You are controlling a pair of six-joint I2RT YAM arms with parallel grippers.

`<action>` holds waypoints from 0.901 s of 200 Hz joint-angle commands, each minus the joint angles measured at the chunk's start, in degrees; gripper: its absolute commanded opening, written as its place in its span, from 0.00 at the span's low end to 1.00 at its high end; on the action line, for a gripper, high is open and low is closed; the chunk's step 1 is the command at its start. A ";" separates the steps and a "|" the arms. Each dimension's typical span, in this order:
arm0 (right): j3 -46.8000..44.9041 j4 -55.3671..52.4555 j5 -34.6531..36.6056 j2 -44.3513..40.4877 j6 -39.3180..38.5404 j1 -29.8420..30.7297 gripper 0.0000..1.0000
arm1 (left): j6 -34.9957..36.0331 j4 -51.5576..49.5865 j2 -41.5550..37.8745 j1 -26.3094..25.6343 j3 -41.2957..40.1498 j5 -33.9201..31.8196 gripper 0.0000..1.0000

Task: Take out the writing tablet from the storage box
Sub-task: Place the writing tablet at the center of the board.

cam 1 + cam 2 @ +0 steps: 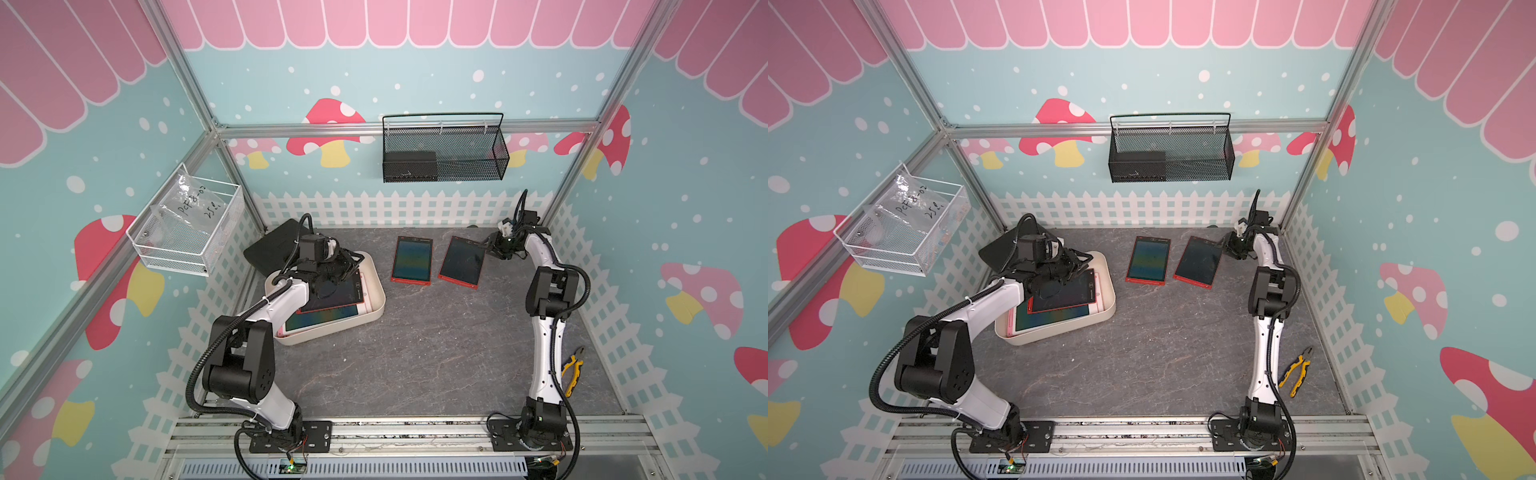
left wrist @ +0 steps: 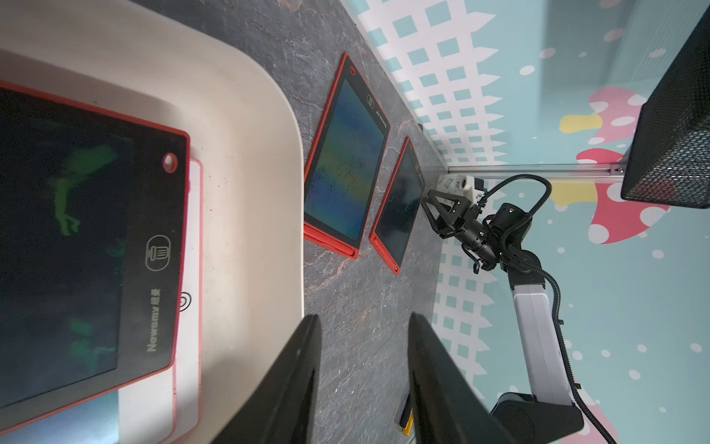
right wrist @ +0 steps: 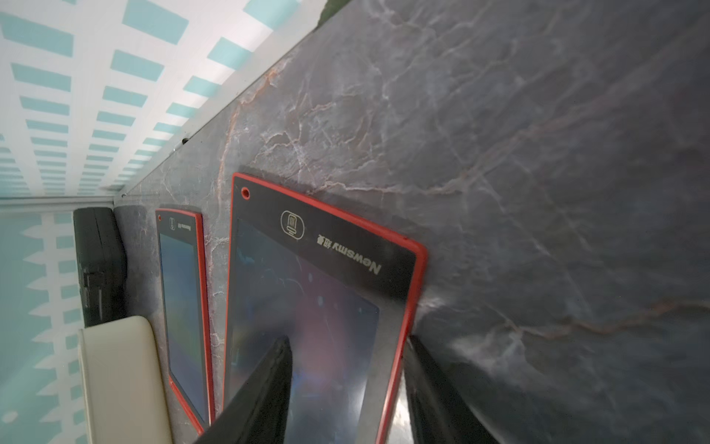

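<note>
Red-framed, the writing tablet (image 2: 77, 238) lies atop a pink one (image 2: 190, 365) in the cream storage box (image 2: 249, 192), at frame left of my left jaws. These stand apart and empty over the box's rim. My right jaws, also apart, straddle the edge of a red tablet (image 3: 307, 307) lying flat on the bench (image 1: 415, 353). Bare bench fills the lower middle of both top views.

Box (image 1: 376, 291): cream, shallow, rounded corners, level, on my left side. Inside I see a red tablet (image 1: 345, 291) face up, skewed, on top of a pink tablet (image 1: 324, 322). Outside, a second red tablet (image 1: 412, 259) and a third red tablet (image 1: 462, 262) lie flat, side by side, not touching.
</note>
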 commanded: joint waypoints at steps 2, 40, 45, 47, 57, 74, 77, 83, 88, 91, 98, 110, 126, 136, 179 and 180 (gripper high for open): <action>-0.09 -1.95 2.60 4.47 -5.04 2.48 0.50 | 0.16 -0.70 -1.41 0.33 -1.03 -0.93 0.40; 0.17 -2.48 3.66 5.86 -6.43 4.42 0.49 | -0.19 -0.27 -2.09 0.31 -2.16 -1.19 0.40; 0.27 -2.58 3.91 5.90 -6.64 4.67 0.49 | -0.19 -0.29 -2.15 0.38 -2.28 -1.27 0.40; 0.32 -2.70 4.04 5.92 -6.67 4.79 0.50 | -0.19 -0.27 -2.19 0.32 -2.36 -1.26 0.40; 0.38 -2.98 4.49 5.97 -6.58 5.01 0.49 | -0.15 -0.33 -2.37 0.30 -2.67 -1.44 0.40; 0.35 -4.37 5.37 5.77 -7.16 5.31 0.48 | -0.19 -0.40 -2.77 0.30 -3.10 -1.54 0.40; 0.34 -4.60 5.88 5.68 -7.46 5.40 0.48 | -0.20 -0.47 -2.85 0.30 -3.15 -1.64 0.40; 0.34 -5.06 6.81 5.58 -7.69 5.50 0.48 | -0.19 -0.66 -3.13 0.31 -3.38 -1.87 0.40; 0.27 -5.43 7.19 5.49 -7.84 5.53 0.48 | -0.12 -0.87 -3.31 0.35 -3.53 -1.98 0.40; 0.26 -5.64 7.07 5.50 -8.00 5.50 0.48 | 0.01 -0.99 -3.40 0.31 -3.63 -2.12 0.40; 0.12 -5.94 6.43 5.60 -8.10 5.63 0.48 | 0.46 -1.68 -3.59 0.39 -3.64 -2.33 0.40; 0.03 -6.64 6.45 5.71 -7.40 5.68 0.48 | 1.11 -2.91 -3.94 0.71 -3.53 -2.48 0.40; -0.73 -7.22 5.35 5.24 -7.02 6.13 0.47 | 2.07 -4.14 -4.63 1.86 -3.38 -2.33 0.40; -1.52 -7.20 5.34 4.59 -6.90 6.67 0.47 | 2.71 -4.96 -5.37 2.85 -3.47 -2.33 0.40; -5.19 -6.90 4.54 2.02 -6.30 9.11 0.45 | 6.01 -9.02 -8.71 8.00 -3.70 -1.83 0.40; -5.37 -6.86 4.52 1.95 -6.30 9.15 0.45 | 6.03 -9.08 -8.80 8.11 -3.70 -1.82 0.40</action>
